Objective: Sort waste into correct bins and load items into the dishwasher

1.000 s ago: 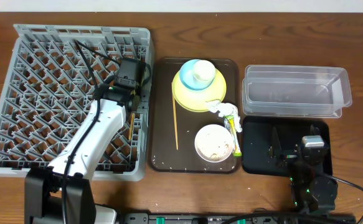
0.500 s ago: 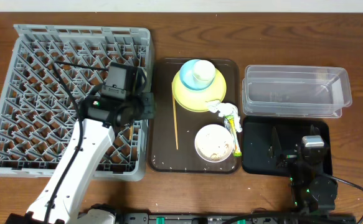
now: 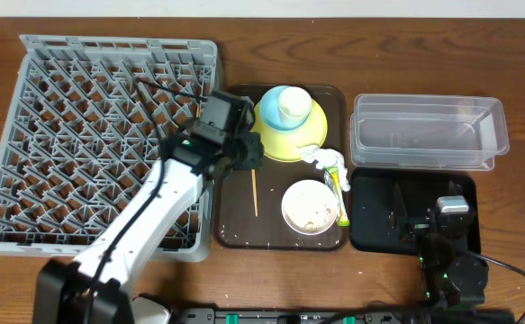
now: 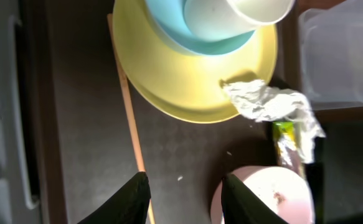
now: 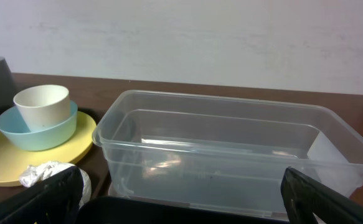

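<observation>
The left hand (image 4: 184,186) hangs part open and empty above the brown tray (image 3: 235,225); the chopstick (image 4: 130,118) lies toward the tray's left edge, beside the yellow plate (image 4: 187,93), nearer one finger than centred; the right hand (image 5: 181,205) sits wide open, holding nothing. Best to shift sideways until the stick is centred, descend straight, and pinch gently, clear of the plate's rim.

To your left sits the rack (image 3: 82,135); just right of it lies the serving tray (image 3: 235,225). At the back of that tray you have the plate (image 3: 309,139), with two nested cups (image 3: 286,106) on it. The tissue (image 3: 320,157) touches the plate's front right edge, and the wrapper (image 3: 339,191) runs forward from it, right of the bowl (image 3: 307,205). One chopstick (image 3: 254,193) lies along the tray's left side. Farther right, the tub (image 3: 424,135) stands behind the bin tray (image 3: 370,225)
</observation>
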### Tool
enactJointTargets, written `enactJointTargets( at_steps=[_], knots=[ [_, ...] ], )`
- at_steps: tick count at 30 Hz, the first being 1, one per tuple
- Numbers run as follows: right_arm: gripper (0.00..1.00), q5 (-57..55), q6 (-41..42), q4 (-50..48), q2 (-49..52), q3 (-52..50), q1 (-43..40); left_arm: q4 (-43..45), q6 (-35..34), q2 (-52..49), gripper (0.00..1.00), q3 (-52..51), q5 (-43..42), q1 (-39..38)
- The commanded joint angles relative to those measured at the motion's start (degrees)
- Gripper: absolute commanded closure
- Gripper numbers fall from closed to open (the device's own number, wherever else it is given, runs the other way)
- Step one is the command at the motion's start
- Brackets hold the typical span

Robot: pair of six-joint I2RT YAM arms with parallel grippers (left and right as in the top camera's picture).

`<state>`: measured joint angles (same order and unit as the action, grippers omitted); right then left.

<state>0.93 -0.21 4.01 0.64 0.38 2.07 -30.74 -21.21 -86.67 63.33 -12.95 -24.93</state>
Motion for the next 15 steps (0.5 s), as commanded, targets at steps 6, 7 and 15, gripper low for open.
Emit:
enactJointTargets(
  at_steps=[6,7,15],
  knots=[
    [0.01,0.4,0.8,0.2,-0.3,-0.1,-0.9,1.8,-0.5,-9.2,0.61,-0.4,6.8,-0.9],
    [0.01,0.4,0.8,0.2,-0.3,-0.1,-0.9,2.1,-0.5,-10.3,0.61,-0.4,6.8,-0.9],
    [0.01,0.4,0.8,0.2,-0.3,-0.1,-0.9,5.6,-0.5,-17.1,0.61,-0.4,8.1,-0.9]
  ],
)
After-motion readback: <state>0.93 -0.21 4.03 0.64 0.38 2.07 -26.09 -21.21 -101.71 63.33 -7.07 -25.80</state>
